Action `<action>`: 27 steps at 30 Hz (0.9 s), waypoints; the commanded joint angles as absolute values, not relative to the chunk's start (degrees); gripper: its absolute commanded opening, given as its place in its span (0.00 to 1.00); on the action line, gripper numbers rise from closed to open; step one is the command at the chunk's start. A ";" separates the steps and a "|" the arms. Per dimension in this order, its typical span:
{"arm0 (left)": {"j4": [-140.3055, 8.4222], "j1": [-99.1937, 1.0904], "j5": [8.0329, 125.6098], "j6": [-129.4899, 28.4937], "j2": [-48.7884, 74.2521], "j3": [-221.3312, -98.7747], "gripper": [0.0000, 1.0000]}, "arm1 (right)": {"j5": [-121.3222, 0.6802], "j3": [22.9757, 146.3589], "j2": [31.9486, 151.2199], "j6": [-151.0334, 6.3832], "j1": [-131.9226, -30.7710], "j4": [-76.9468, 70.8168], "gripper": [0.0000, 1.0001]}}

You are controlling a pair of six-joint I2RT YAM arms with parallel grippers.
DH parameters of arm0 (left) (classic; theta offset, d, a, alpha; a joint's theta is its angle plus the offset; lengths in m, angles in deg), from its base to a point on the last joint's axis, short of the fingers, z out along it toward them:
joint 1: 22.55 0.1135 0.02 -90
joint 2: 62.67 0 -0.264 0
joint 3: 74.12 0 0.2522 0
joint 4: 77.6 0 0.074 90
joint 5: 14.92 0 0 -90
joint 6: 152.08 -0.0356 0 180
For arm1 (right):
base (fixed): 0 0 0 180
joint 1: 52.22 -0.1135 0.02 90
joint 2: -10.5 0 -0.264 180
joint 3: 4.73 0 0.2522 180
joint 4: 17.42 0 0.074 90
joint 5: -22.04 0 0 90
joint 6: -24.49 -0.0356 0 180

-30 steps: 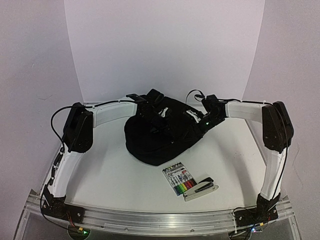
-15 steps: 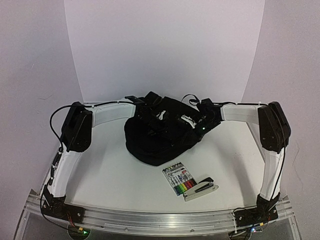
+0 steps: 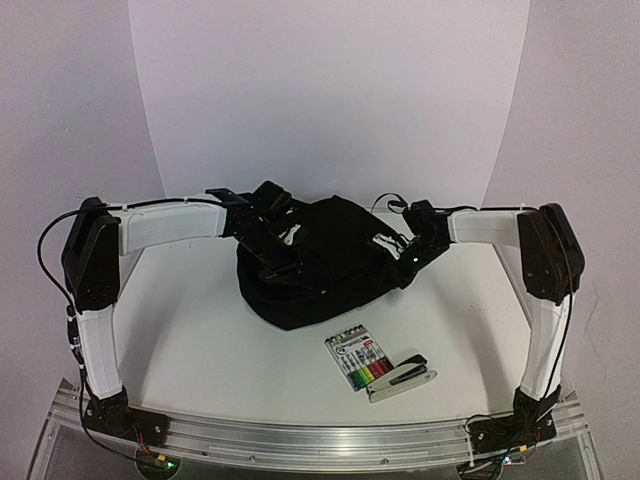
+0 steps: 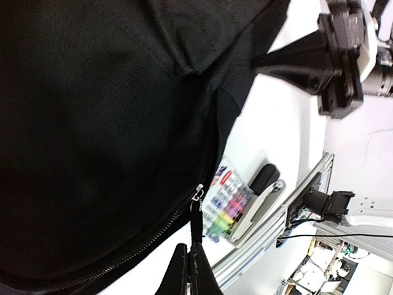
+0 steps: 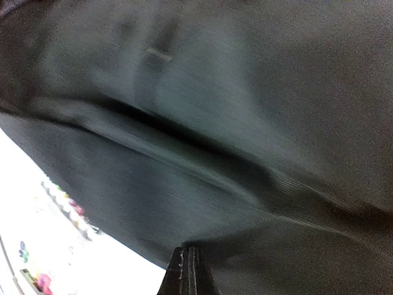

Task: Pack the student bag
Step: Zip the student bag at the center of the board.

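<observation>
The student bag lies as a black heap at the middle back of the table. My left gripper is at its left side. In the left wrist view that gripper is shut on the black pull strap hanging from the zipper slider, with the zipper running off to the lower left. My right gripper is at the bag's right edge. In the right wrist view it is shut on a fold of the bag's fabric, which fills the frame.
A pack of coloured markers and a black and silver stapler lie side by side on the white table, in front of the bag to the right. The metal rail runs along the near edge.
My right gripper has closed on the bag's right edge. My left arm has swung out to the left, drawing the pull strap and the bag's left side with it.
</observation>
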State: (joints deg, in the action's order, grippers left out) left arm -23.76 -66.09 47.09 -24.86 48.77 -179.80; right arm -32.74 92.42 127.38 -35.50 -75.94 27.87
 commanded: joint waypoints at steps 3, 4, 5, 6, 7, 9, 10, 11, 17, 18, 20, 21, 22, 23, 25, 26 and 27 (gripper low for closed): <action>-22.40 -65.71 47.76 -26.24 44.48 -178.15 0.00 | -30.13 92.56 123.84 -31.57 -74.23 30.45 0.02; -22.55 -65.69 47.27 -26.18 45.31 -179.04 0.00 | -28.52 92.69 122.90 -30.93 -74.61 30.61 0.15; -22.77 -65.68 46.80 -25.94 46.03 -179.76 0.00 | -27.33 92.73 122.15 -30.18 -75.24 30.39 0.29; -23.09 -65.67 46.32 -25.62 46.67 -180.42 0.00 | -26.42 92.76 121.52 -29.32 -75.99 30.04 0.42; -23.55 -65.65 45.72 -25.34 47.25 -180.84 0.00 | -26.17 92.85 121.02 -28.51 -77.27 29.00 0.51; -24.54 -65.64 45.19 -24.52 47.36 -180.78 0.00 | -26.32 93.06 120.97 -26.77 -79.20 26.13 0.60; -25.03 -65.63 44.92 -24.12 47.41 -180.75 0.00 | -26.40 93.17 120.94 -25.91 -80.17 24.69 0.64; -25.57 -65.55 44.72 -23.61 47.43 -180.55 0.00 | -26.47 93.39 121.12 -25.03 -81.19 23.58 0.66; -28.70 -64.84 44.15 -21.02 46.20 -177.73 0.00 | -26.55 96.59 125.18 -16.17 -85.04 19.08 0.67; -28.90 -64.77 44.37 -20.86 46.12 -177.60 0.00 | -26.36 96.95 125.74 -14.41 -85.59 18.93 0.67; -29.50 -64.53 44.55 -20.32 46.09 -177.48 0.00 | -26.52 97.36 126.69 -11.37 -86.84 18.85 0.65; -29.75 -64.42 44.58 -20.08 46.05 -177.42 0.00 | -26.91 97.43 127.24 -9.75 -87.27 18.85 0.63; -30.02 -64.34 44.65 -19.90 46.08 -177.41 0.00 | -27.48 97.48 127.78 -8.43 -87.65 18.85 0.60; -30.11 -64.31 44.70 -19.82 46.12 -177.53 0.00 | -27.88 97.60 128.48 -7.52 -87.89 18.88 0.58; -29.97 -64.22 45.01 -19.62 45.96 -177.60 0.00 | -29.09 98.12 129.88 -6.75 -87.98 18.93 0.50; -29.96 -64.19 45.23 -19.49 45.83 -177.46 0.00 | -30.11 98.22 130.32 -6.46 -87.95 18.93 0.47; -29.96 -64.10 45.33 -19.37 45.51 -177.26 0.00 | -30.99 98.01 130.57 -5.87 -87.91 18.93 0.44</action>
